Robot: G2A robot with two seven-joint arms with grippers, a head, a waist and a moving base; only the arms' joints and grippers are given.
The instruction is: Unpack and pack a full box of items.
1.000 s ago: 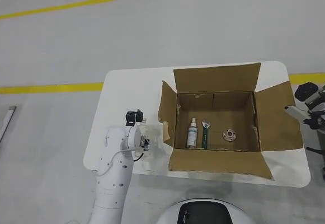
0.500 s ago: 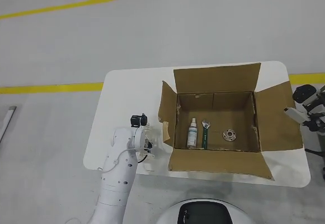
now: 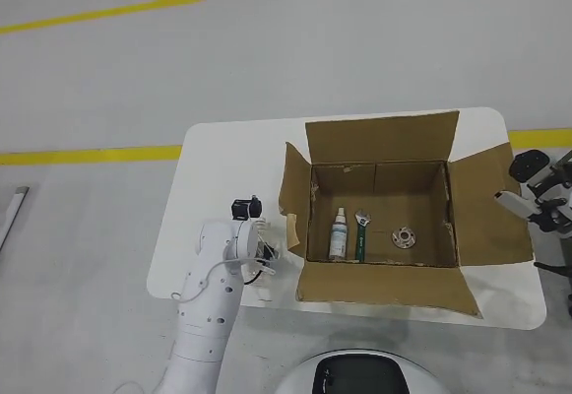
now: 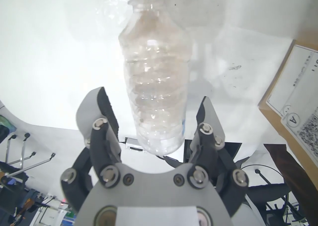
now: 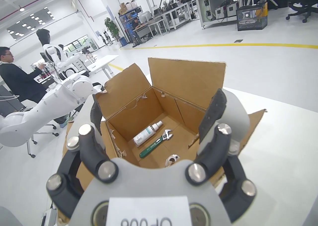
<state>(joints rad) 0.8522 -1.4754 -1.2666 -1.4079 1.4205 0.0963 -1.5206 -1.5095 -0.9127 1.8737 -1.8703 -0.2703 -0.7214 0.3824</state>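
One sprayer, wrench, flange in box; one bottle outside.

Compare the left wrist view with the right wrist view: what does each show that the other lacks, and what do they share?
Left wrist view alone: a clear bottle lying on the table between the fingers of the open left gripper, which stand apart from it. Right wrist view alone: the open right gripper and the inside of the box, holding a spray bottle, a wrench and a metal ring. Shared: the cardboard box and the white table.
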